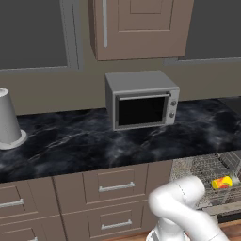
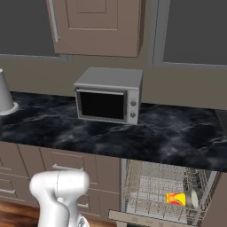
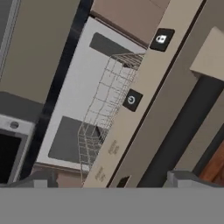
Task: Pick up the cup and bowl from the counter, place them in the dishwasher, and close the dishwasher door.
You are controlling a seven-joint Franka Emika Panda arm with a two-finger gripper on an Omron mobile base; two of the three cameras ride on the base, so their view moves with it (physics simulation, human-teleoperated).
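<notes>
Pincer (image 3: pixel 112 181) was spread wide with nothing between its tips, looking straight at the open dishwasher, so I'd say the loading was done and the door-closing step was in hand.

The cup (image 2: pixel 176 199) lay on its side in the wire rack (image 2: pixel 150 181), deeper into the dishwasher (image 1: pixel 200 164) than the pincer, past the door's edge. Just beside the cup there was a pale round thing that might've been the bowl, but it was too small for me to call. Worth checking, since I couldn't spot a bowl up on the tabletop (image 1: pixel 70 141).

The dishwasher door (image 3: pixel 127 127) hung open right ahead of the pincer, its tan top edge with the little control icons running diagonally across the hand view, and the grey inner face and the rack sat on the far side of that edge.

My take on doing it well:
- get under or behind the outer face of the door, not the inner side
- push near the free top edge, roughly mid-width, so it swings evenly
- follow the hinge arc instead of shoving straight in
- make sure the rack is fully in first, or the door could jam on it

The microwave (image 1: pixel 141 101) and the tall grey-white vessel (image 1: pixel 7 120) sat on the tabletop, well above and away from the pincer, so no worries there.
</notes>
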